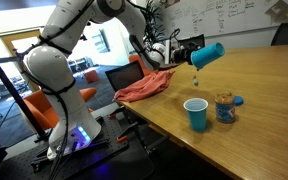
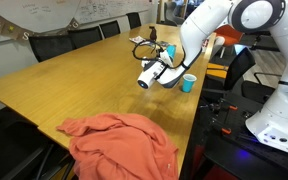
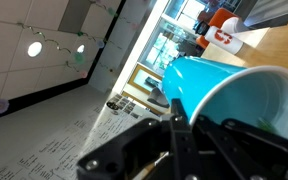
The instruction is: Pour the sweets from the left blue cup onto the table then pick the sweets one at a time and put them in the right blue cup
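Observation:
My gripper [image 1: 192, 52] is shut on the left blue cup [image 1: 208, 54], a teal cup held tipped on its side above the table [image 1: 264, 90]. Its mouth points back toward the arm. A faint pale streak hangs below the cup's lower end; I cannot tell if it is the sweets. The right blue cup [image 1: 196, 114] stands upright on the table below and in front of the held cup. In the wrist view the teal cup [image 3: 219, 100] fills the frame beyond the fingers [image 3: 184, 140]. In an exterior view the gripper [image 2: 156, 74] hovers beside the royal-blue cup [image 2: 188, 83].
A clear jar with its blue lid [image 1: 225, 107] lying beside it stands right next to the royal-blue cup. An orange cloth [image 1: 144, 87] lies crumpled at the table's corner and shows in both exterior views [image 2: 124, 140]. Chairs line the table's far side [image 2: 84, 40].

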Motion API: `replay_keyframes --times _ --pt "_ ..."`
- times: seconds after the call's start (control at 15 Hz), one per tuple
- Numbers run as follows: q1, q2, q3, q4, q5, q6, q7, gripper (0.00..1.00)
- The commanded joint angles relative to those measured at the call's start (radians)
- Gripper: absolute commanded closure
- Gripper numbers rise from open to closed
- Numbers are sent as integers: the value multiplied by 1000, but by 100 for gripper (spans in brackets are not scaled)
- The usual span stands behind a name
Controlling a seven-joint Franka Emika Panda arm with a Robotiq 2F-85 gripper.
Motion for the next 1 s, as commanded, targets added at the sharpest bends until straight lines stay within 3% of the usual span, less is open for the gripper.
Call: replay_keyframes --times 0.0,0.33,0.4,0.47,0.6,0.93 --pt "-15 18 22 33 -18 -44 -40 100" --pt "-41 12 44 36 12 -6 0 100" --pt "-63 4 63 35 42 25 21 100" --pt "-35 -23 119 30 142 -17 12 100" --pt "-44 -73 158 17 214 21 25 100" --pt "-49 -268 220 -39 408 78 42 100"
